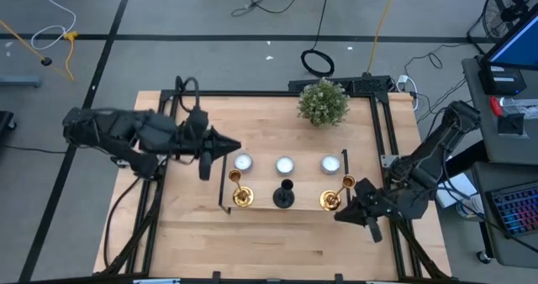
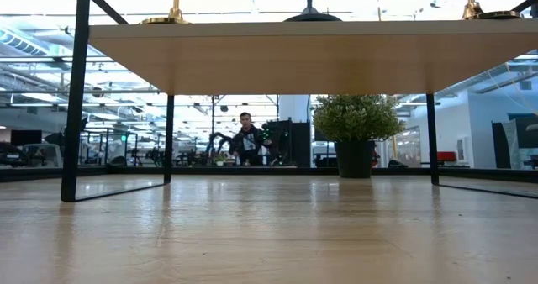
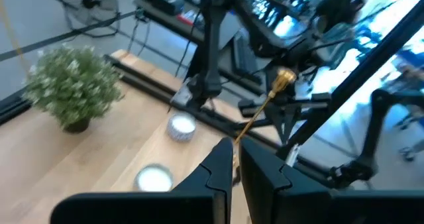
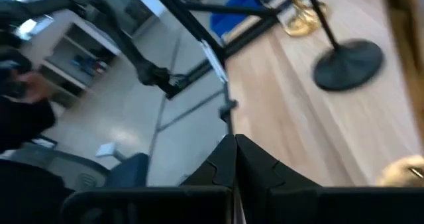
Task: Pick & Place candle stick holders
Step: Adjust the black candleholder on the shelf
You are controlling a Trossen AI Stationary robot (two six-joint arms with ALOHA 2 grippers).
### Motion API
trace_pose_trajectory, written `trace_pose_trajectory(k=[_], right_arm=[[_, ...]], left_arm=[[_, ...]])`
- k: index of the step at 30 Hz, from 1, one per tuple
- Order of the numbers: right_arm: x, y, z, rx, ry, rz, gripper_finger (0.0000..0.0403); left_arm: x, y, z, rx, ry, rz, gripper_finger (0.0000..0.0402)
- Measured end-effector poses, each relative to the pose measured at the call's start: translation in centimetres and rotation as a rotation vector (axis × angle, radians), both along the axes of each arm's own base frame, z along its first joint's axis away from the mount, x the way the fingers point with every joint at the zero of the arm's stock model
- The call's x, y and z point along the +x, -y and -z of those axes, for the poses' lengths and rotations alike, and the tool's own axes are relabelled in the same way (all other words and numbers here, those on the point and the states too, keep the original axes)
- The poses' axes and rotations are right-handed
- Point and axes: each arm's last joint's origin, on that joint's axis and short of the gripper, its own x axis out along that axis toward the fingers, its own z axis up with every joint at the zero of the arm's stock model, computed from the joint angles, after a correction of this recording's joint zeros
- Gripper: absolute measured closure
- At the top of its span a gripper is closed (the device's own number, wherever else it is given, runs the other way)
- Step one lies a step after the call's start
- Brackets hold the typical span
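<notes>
The left hand (image 1: 233, 146) hovers with its fingers nearly together and gripping nothing, just above the left gold candlestick (image 1: 240, 192) and beside the white candles (image 1: 285, 165). The right hand (image 1: 340, 214) sits fully closed and empty at the surface's (image 1: 252, 242) right edge, close to the right gold candlestick (image 1: 332, 196). Both gold candlesticks and the black candlestick (image 1: 285, 195) between them stand upright in a row on the wooden stand (image 1: 261, 202), near a potted plant (image 1: 323, 102).
</notes>
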Motion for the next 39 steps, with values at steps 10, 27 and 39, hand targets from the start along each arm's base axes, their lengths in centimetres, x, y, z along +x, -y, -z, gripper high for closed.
trace_pose_trajectory(k=[10, 27, 39], right_arm=[[-0.5, -1.3, -2.6, 0.046, 0.246, -0.046, 0.0403], [-1.7, -1.2, -7.6, -0.097, 0.774, 0.109, 0.0403], [-3.4, 1.4, -9.9, -0.242, 0.927, 0.265, 0.0403]], left_arm=[[0.8, -7.0, -1.2, -0.135, 0.058, 0.06, 0.0371], [10.4, -15.0, 7.3, -0.424, -0.178, 0.433, 0.0371], [14.5, -15.8, 12.4, -0.442, -0.248, 0.584, 0.0371]])
